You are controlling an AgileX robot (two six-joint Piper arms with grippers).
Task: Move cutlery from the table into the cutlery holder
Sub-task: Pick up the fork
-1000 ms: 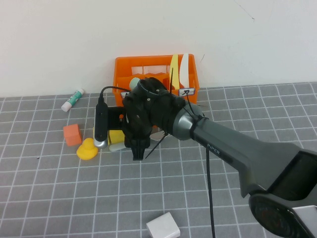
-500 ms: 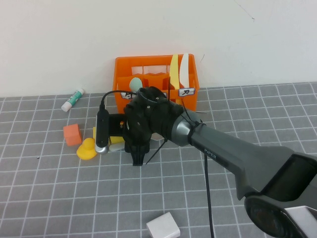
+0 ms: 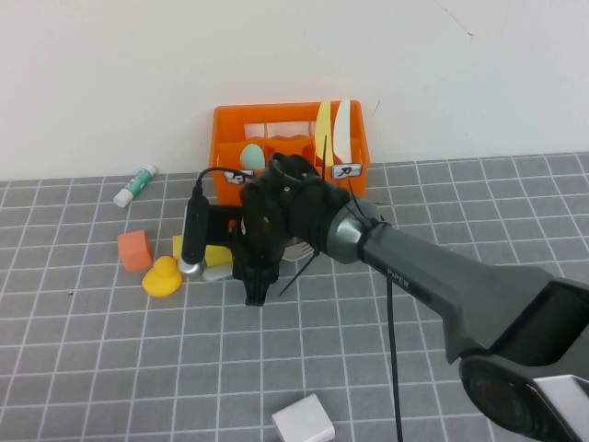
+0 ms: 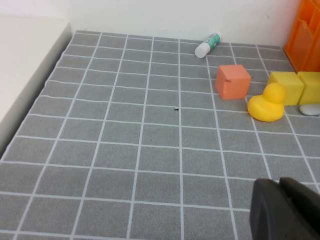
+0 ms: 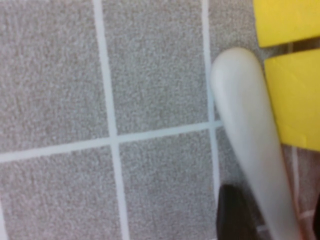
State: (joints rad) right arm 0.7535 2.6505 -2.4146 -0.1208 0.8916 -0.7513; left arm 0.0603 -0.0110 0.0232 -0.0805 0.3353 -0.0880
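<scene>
Between the earlier high-view frames and now, the right arm lowered slightly while the right end effector (image 3: pixel 257 287) stayed low over the counter (image 3: pixel 110 350).

Its jaws stood apart, straddling the rounded handle of the grey-green fork (image 5: pixel 252 140), which lay flat just beside the yellow cubes (image 5: pixel 290 65); no grip yet. The left end effector (image 4: pixel 285 210) was parked at the counter's near left, clenched and empty.

Judged step: grasping the fork, with the mint-green spoon (image 3: pixel 251 156), yellow knife (image 3: pixel 322 129) and white knife (image 3: pixel 341 127) already upright in the crate. Next move would call for closing squarely on the slim, smooth plastic handle without nudging the cubes or the rubber duck (image 3: pixel 162 276).
</scene>
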